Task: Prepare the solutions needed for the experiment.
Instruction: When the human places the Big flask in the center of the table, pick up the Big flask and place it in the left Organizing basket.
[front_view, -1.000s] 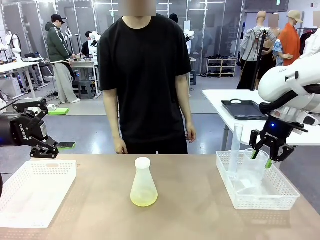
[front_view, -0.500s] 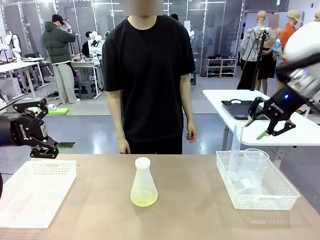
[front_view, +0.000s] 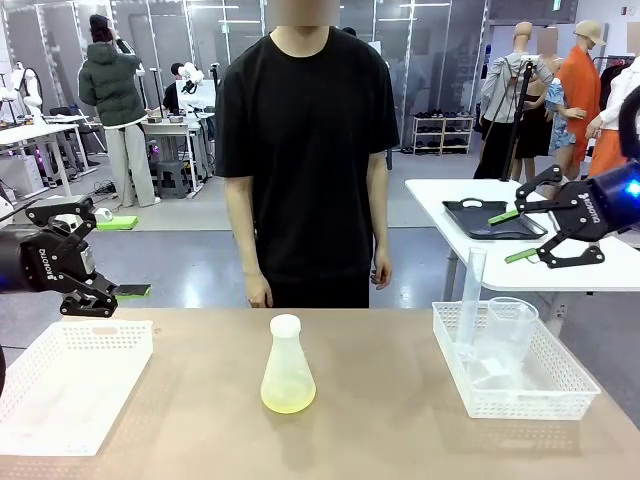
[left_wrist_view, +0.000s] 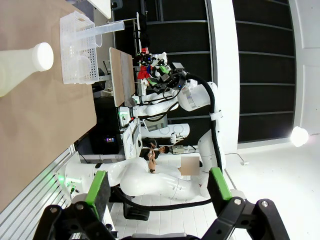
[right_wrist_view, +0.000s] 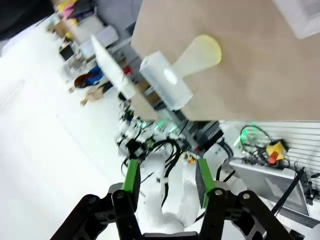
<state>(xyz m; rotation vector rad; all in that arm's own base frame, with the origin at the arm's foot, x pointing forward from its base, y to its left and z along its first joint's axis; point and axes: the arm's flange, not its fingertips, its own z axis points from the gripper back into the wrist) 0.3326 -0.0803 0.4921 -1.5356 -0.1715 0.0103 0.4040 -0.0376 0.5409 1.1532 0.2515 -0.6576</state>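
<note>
**Both hands held off the worktop, flask of solution standing between them**

The right hand hangs well above the right end of the worktop, turned on its side so that it points toward the middle. Its green-padded fingers stand partly apart and nothing is between them; its own wrist view shows the same bare gap. Below this hand and a little toward the middle sits a white basket. In it a clear beaker stands beside a tall measuring cylinder set on end. Farther from this hand, lower and well apart, a conical flask with a white cap stands upright at the middle of the worktop. The solution lies as a shallow pale yellow-green pool in the flask's bottom, seen from the right wrist as a yellowish disc.

The left hand hovers at the left edge, its fingers spread wide and bare, as its wrist view confirms. Just below it lies a second white basket. The flask is ahead of its fingertips and lower, well apart.

Beyond the flask, at the far side, a person stands with both arms hanging down
</note>
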